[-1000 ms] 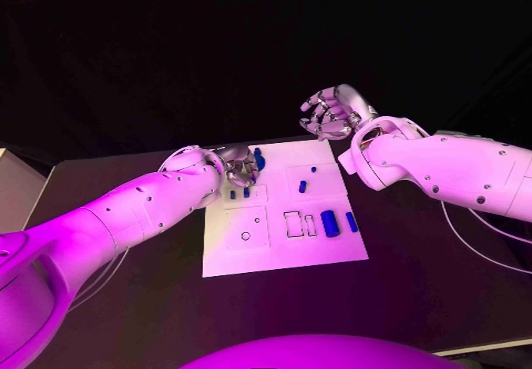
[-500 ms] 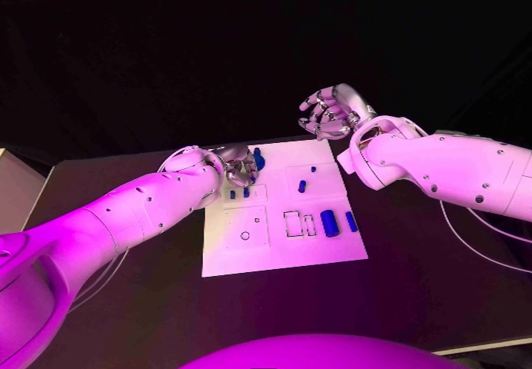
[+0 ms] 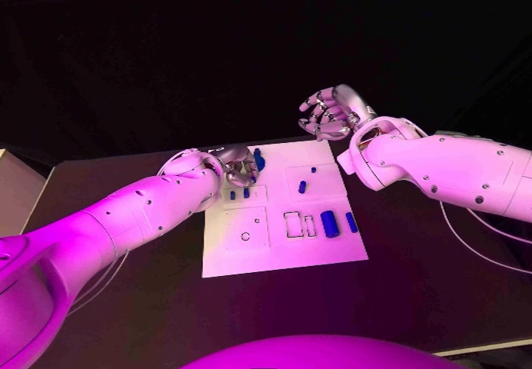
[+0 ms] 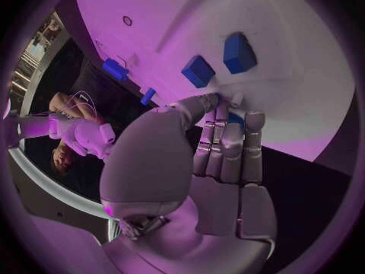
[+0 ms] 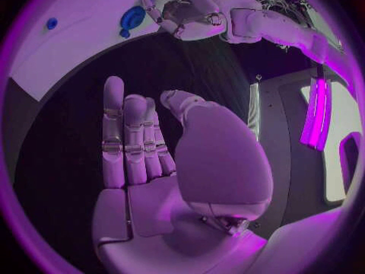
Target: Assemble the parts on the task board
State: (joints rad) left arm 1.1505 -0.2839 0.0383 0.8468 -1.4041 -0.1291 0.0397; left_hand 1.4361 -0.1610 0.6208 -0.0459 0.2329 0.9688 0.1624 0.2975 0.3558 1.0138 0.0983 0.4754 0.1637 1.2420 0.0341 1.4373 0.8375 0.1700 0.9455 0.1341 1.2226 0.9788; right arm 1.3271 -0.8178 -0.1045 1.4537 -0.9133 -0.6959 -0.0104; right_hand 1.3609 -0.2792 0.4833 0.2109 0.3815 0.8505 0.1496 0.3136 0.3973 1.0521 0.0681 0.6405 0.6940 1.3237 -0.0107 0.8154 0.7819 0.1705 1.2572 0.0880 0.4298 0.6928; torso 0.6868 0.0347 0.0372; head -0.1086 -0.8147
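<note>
My left hand [image 3: 235, 167] sat low over the far left corner of the task board [image 3: 284, 254], and from the head camera most of it was in plain view, but I could not tell there what the fingers had. The left wrist camera gave more: my fingers [image 4: 228, 146] lay close together, tips down at the board beside a blue part [image 4: 237, 119] that peeked out between them, but whether I actually gripped it was hard to make out. Two blue blocks [image 4: 198, 71] stood just beyond those fingertips, apart from them. Near the same corner a larger round blue part [image 3: 258, 160] was half covered by my hand. My right hand [image 3: 328, 113] hung above the table beyond the board's far edge, well off it, fingers loosely curled apart and holding nothing; its wrist camera showed the palm [image 5: 145, 164] bare. Along the board's near right side the loose blue parts [image 3: 329, 222] lay in the open, with room around them.
</note>
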